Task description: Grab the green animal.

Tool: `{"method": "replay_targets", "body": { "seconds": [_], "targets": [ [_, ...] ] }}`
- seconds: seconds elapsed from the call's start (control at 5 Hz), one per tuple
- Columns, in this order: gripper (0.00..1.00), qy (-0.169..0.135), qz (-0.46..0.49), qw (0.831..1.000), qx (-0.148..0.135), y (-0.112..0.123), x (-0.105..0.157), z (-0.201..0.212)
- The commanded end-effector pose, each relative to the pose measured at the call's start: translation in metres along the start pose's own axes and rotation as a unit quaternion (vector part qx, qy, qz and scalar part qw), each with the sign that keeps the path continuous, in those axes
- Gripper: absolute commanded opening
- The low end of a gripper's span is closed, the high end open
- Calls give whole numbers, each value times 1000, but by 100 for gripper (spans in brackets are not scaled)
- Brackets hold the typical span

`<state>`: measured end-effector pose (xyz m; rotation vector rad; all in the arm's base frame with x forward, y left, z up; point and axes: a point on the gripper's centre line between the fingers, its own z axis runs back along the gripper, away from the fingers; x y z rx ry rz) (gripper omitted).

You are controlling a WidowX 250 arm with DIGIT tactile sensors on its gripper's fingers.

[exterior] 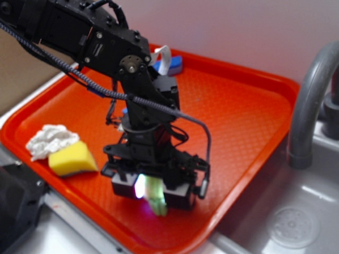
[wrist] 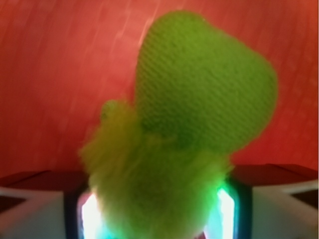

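My pincer (exterior: 152,191) is clamped on the green animal (exterior: 157,197), its two pale pads pressed against the toy's fuzzy body from either side, glowing where they meet the plush. In the wrist view the green animal (wrist: 179,134) fills most of the picture: the smooth olive-green head points toward one o'clock, and the shaggy yellow-green body sits at six o'clock, wedged between the lit pads. I can't tell from either view whether the toy is touching the tray or held just above it. From the exterior view, I see the arm reaching down over the red tray (exterior: 249,111), with the gripped toy near the tray's front rim at about six o'clock. A yellow sponge wedge (exterior: 72,157) lies on the tray at nine o'clock from the pincer, touching a crumpled white cloth (exterior: 50,138) just beyond it. A blue and white object (exterior: 168,62) sits at the tray's far edge at twelve o'clock. A grey faucet (exterior: 309,100) rises at three o'clock, off the tray.
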<state>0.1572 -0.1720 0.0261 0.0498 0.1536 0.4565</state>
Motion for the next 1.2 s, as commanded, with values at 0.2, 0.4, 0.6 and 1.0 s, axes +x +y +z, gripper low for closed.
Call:
{"method": "replay_targets", "body": {
  "seconds": [0.2,0.4,0.6,1.0],
  "targets": [
    [0,-70,-184,979,-55,32,33,118],
    [0,-92,-195,973,-80,51,39,153],
    [0,-138,-188,967,-106,73,44,197],
    [0,-132,-174,964,-153,91,55,229]
  ]
}}
